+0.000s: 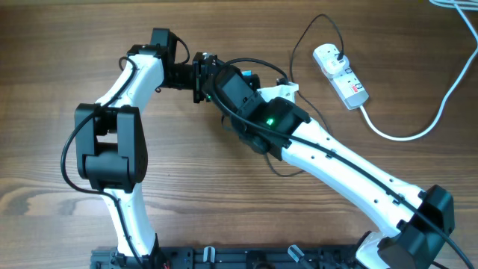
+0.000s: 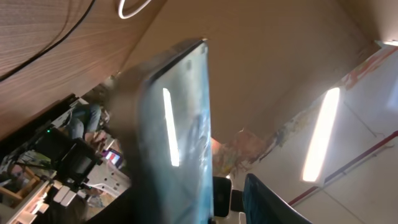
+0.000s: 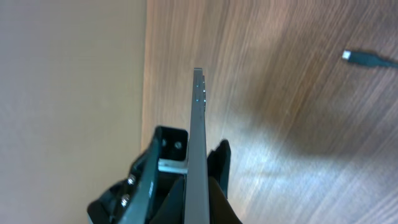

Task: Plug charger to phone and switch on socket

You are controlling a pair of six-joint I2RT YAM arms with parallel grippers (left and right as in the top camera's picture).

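Wooden table (image 1: 224,217), one phone (image 3: 198,124) clamped in right gripper (image 3: 196,150), one socket (image 1: 340,75), one charger (image 3: 365,58)

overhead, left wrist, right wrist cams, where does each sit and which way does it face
overhead: above the table, facing down; left arm, right arm, socket.
left wrist: tilted upward past the phone to ceiling lights; own fingers at bottom.
right wrist: along right pincer shut on the phone's edge; table, charger tip beyond.
shared: both wrists see the phone.
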